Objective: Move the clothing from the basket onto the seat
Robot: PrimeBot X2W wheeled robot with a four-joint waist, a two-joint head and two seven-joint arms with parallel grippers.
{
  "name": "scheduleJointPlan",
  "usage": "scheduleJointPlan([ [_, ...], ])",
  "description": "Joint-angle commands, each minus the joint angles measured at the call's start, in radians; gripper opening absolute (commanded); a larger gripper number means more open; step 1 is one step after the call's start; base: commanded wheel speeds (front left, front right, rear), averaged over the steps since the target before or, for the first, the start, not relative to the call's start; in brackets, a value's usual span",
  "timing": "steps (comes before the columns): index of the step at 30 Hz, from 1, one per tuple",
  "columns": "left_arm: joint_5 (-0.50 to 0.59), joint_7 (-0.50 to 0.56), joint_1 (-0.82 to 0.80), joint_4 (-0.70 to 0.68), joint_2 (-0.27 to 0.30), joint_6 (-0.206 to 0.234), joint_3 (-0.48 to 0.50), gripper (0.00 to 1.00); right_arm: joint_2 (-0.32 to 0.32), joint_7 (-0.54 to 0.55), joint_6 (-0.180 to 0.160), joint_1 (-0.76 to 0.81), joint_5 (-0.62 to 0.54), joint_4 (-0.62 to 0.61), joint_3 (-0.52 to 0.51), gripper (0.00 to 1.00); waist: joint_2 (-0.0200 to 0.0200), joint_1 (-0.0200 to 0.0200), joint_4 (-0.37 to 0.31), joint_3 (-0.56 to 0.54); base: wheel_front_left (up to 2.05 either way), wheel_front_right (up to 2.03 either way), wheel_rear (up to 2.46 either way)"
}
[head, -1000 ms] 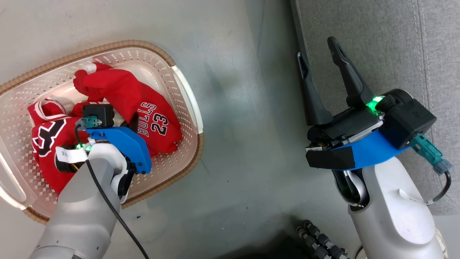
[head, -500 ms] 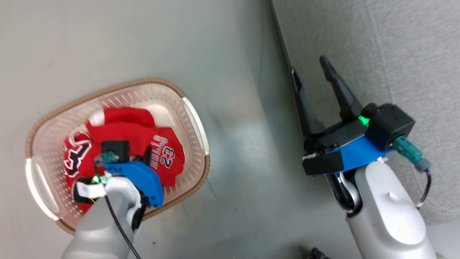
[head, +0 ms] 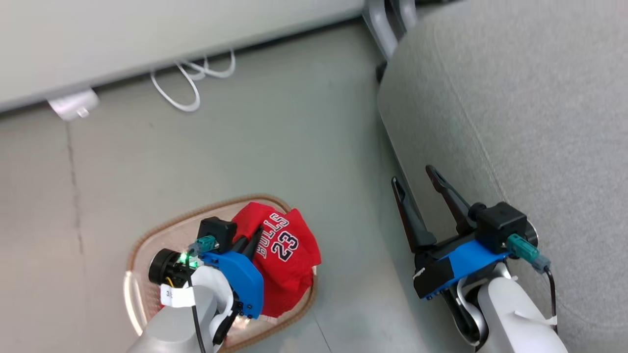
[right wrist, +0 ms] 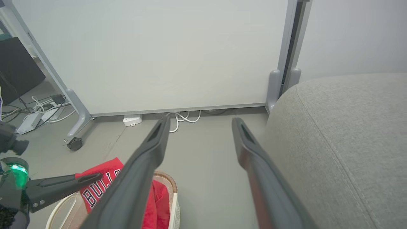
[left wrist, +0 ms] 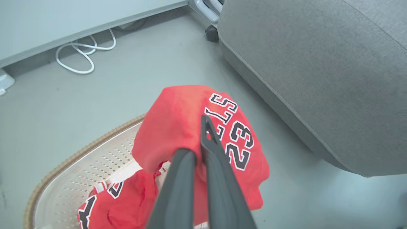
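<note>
Over the seat-side end of the basket (head: 139, 284), your left tool (head: 248, 243) is closed narrow on a fold of the red "BULLS 23" garment (head: 287, 250). The garment hangs from the fingers and drapes past the woven rim. A second red piece (left wrist: 124, 203) lies in the basket bottom, below the held one.

The relation that matters is sideways. The seat (head: 515, 122) lies to the right of the loaded tool, across a bare strip of floor (head: 353, 235), and its rounded edge runs away from you along that strip. Its top seems to sit higher than the basket, so I judge the carry must go right and up to clear that edge.

Your right tool (head: 412, 175) hangs just beside the seat edge, fingers spread wide and holding nothing. It is the nearer arm to the seat, but the left one has the cloth. Watch that the hanging tail does not brush the right fingers as it crosses.
</note>
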Motion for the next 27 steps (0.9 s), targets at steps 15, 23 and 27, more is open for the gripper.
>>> scheduleJointPlan([
  [15,-0.071,-0.004,-0.12,-0.196,-0.003,-0.002,-0.126,0.0,-0.004,0.054,0.0,0.127,0.005,0.006,-0.011,1.0,0.0,0.0004,0.102,-0.29,0.0,0.0,0.0],
  [23,-0.095,0.011,-0.201,-0.231,-0.02,-0.002,-0.151,0.0,-0.004,0.077,0.0,0.159,0.01,-0.012,0.012,1.0,0.0,0.0004,0.097,-0.332,0.0,0.0,0.0],
  [27,-0.104,0.013,-0.224,-0.23,-0.024,-0.002,-0.156,0.0,-0.004,0.083,0.0,0.167,0.013,-0.021,0.021,1.0,0.0,0.0004,0.092,-0.337,0.0,0.0,0.0],
])
